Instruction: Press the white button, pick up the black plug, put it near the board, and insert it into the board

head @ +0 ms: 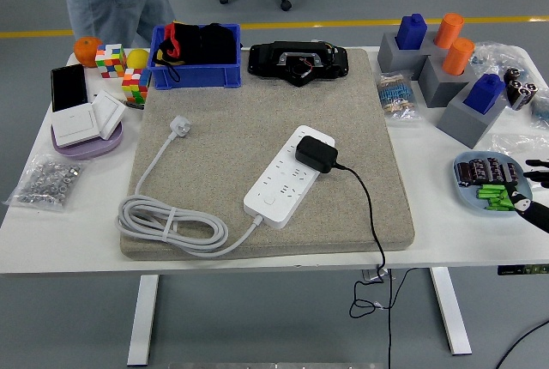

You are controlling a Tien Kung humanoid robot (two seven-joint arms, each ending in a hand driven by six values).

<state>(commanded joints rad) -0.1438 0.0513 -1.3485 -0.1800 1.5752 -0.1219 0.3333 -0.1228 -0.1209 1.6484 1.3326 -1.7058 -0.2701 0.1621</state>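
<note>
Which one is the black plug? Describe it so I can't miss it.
Find the beige mat covering the table's middle. On it lies a white power strip, set diagonally. The black plug sits on the strip's far end, the only black block there, trailing a thin black cable.

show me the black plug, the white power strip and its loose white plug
black plug adapter [315, 154], head view, middle of its top face
long white power strip [276, 189], head view, bare socket face near its middle
small white three-pin plug [179, 124], head view, on its body at the cord's end

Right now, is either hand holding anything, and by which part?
Nothing is held. The right hand sits at the table's right edge over the blue dish, grasping nothing. The black plug sits in the power strip.
</note>
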